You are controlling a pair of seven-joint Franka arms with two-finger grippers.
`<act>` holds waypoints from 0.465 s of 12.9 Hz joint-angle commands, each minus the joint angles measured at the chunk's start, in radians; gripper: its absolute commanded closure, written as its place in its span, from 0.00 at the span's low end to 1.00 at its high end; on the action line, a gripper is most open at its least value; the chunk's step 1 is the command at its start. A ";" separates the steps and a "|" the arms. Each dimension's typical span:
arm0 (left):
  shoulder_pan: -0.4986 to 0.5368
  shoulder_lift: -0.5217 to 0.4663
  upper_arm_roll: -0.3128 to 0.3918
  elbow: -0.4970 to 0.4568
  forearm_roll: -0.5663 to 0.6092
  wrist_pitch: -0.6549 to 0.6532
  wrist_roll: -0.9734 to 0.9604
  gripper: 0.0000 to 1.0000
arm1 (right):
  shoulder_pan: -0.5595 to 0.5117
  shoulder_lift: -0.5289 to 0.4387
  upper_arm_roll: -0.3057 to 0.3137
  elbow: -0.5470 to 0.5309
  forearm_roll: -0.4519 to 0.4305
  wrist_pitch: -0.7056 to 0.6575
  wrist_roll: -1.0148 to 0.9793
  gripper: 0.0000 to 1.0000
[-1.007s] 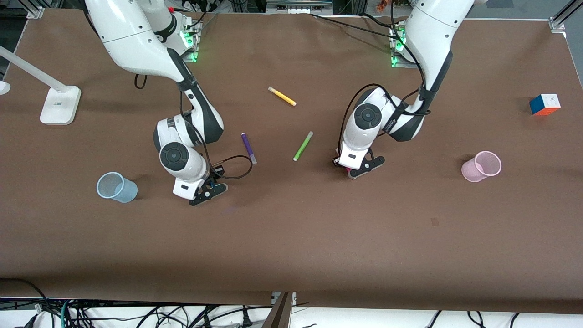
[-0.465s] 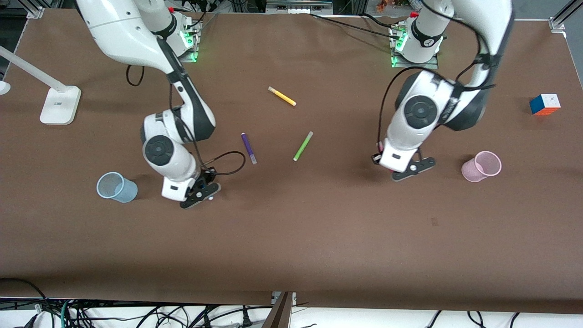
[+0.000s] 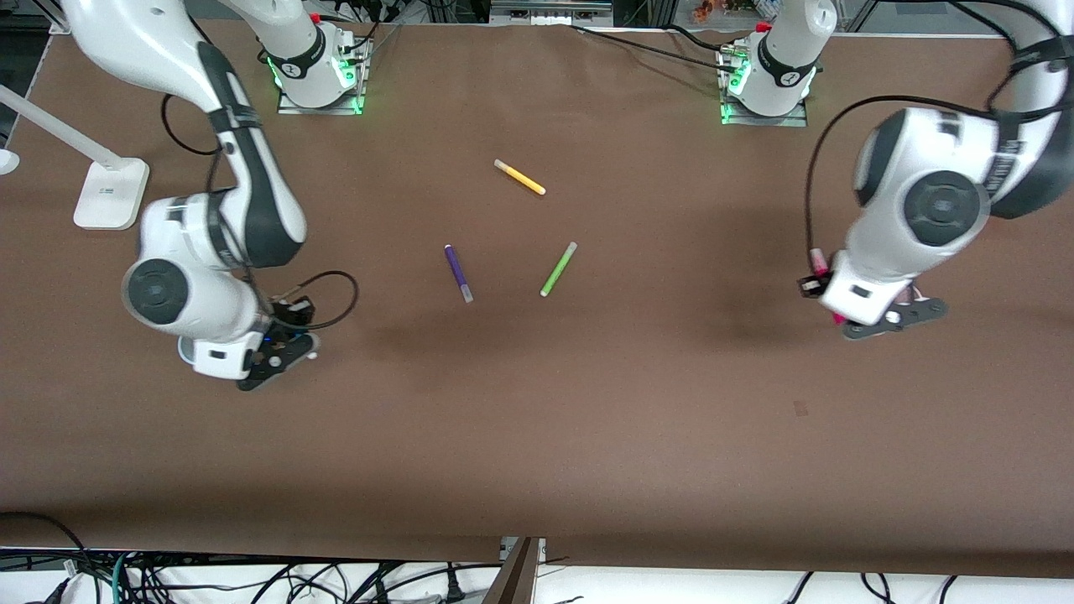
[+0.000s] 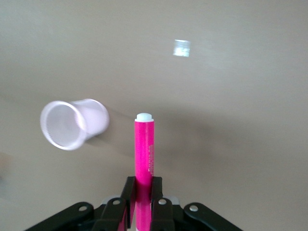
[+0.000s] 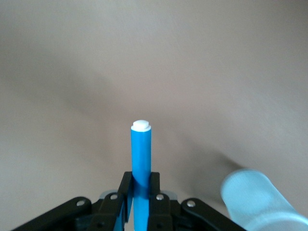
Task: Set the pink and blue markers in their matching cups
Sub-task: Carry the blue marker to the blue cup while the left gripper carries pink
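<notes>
At table's 3 o'clock end, as the front camera sees it: left gripper [image 4: 143, 192] over bare table near the pink cup [image 4: 72, 124]. Claw clenched on the pink marker [image 4: 144, 149], which hangs upright, white tip down. The cup is just beside the tip, not under it.

At 9 o'clock end: right gripper [image 5: 141, 192] clamped on the blue marker [image 5: 141, 154], same upright hang. The blue cup [image 5: 262, 202] is near, clear of the tip. Both cups are mostly hidden under the arms in the front view.

Judgement, carry step nearly done on both sides. To do it well:
- slide each tip square over its cup's mouth before any descent;
- stay above the rim; these light cups would likely tip if nudged;
- lower the tip inside, then release.

Purple marker [image 3: 457, 273] and green marker [image 3: 558, 268] lie near centre; leave them alone.
</notes>
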 commanded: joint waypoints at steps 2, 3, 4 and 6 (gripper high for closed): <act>0.160 -0.004 -0.012 0.009 0.020 -0.032 0.286 1.00 | -0.070 0.014 0.008 0.067 -0.001 -0.102 -0.139 1.00; 0.198 0.004 -0.012 0.010 0.021 -0.026 0.352 1.00 | -0.088 0.014 0.008 0.067 0.005 -0.093 -0.185 1.00; 0.214 0.016 -0.011 0.009 0.034 -0.024 0.395 1.00 | -0.113 0.017 0.011 0.065 0.017 -0.069 -0.237 1.00; 0.235 0.040 -0.012 -0.005 0.087 -0.024 0.440 1.00 | -0.139 0.026 0.013 0.064 0.118 0.003 -0.372 1.00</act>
